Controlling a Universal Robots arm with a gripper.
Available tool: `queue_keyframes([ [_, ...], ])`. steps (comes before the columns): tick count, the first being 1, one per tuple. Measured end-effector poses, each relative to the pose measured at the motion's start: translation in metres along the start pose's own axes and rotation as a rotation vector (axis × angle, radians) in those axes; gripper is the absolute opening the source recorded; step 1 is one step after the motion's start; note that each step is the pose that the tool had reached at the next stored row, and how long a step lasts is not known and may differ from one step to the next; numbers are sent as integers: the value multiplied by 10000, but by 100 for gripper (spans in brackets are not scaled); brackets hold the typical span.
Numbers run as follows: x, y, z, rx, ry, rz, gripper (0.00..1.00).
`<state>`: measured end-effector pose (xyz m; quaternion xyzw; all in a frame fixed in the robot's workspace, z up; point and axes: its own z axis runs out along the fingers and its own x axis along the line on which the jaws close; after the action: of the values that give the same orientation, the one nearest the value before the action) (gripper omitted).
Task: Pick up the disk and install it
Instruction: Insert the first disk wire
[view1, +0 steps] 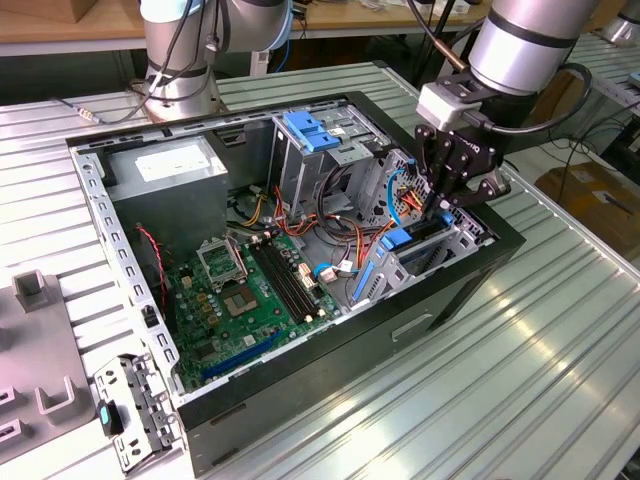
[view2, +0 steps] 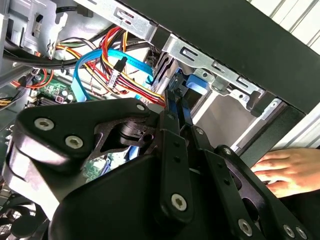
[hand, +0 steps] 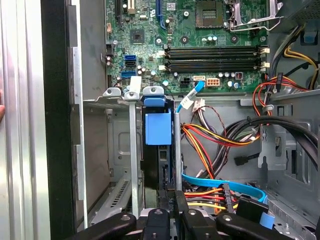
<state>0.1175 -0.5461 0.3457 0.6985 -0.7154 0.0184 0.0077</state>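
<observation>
Ribbed metal workbench is carrying an open computer case. Inside it, the gripper is reaching into the drive cage, its jaws narrowed on the disk standing edge-on between them. Judged rigid, fairly heavy and shock-sensitive, the disk is best held by its blue rails.

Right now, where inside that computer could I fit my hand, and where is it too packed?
Roomiest: the empty bay beside the disk, against the case wall. Crowded: the cable tangle on the disk's other side, where the gripper works.
</observation>
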Motion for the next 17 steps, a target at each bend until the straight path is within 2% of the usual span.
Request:
queue_keyframes([
  [17, 20, -5, -6, 0, -1, 13, 16],
])
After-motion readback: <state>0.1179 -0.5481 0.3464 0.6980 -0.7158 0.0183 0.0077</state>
